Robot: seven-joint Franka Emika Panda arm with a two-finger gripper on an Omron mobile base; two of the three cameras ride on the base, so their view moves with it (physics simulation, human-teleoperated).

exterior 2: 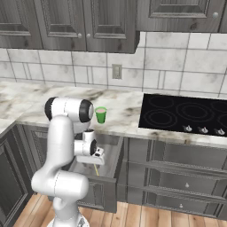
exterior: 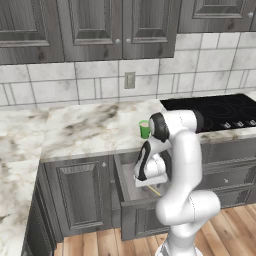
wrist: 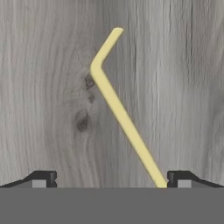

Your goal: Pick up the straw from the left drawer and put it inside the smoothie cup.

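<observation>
**Straw lying slantwise under the spread jaws**

Left base view: the gripper (exterior: pixel 150 183) is reaching down into the open left drawer (exterior: pixel 131 192), with the straw (exterior: pixel 155 190) peeking out just beneath it.

Right base view: the smoothie cup (exterior 2: pixel 101 115) is standing on the counter (exterior 2: pixel 128 111) above and behind the drawer.

Hand view: the jaws are standing spread and empty. The bent straw (wrist: pixel 124 118) is lying flat on the drawer floor, its long axis running diagonally and nearing the right fingertip (wrist: pixel 178 178).

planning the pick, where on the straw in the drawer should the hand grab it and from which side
Probably the long straight section of the straw, below its bend, coming straight down from above. It lies flat on the floor of the open left drawer, so only its top and sides are reachable. The open hand should turn so its fingertips close across the thin shaft, not along it.
</observation>
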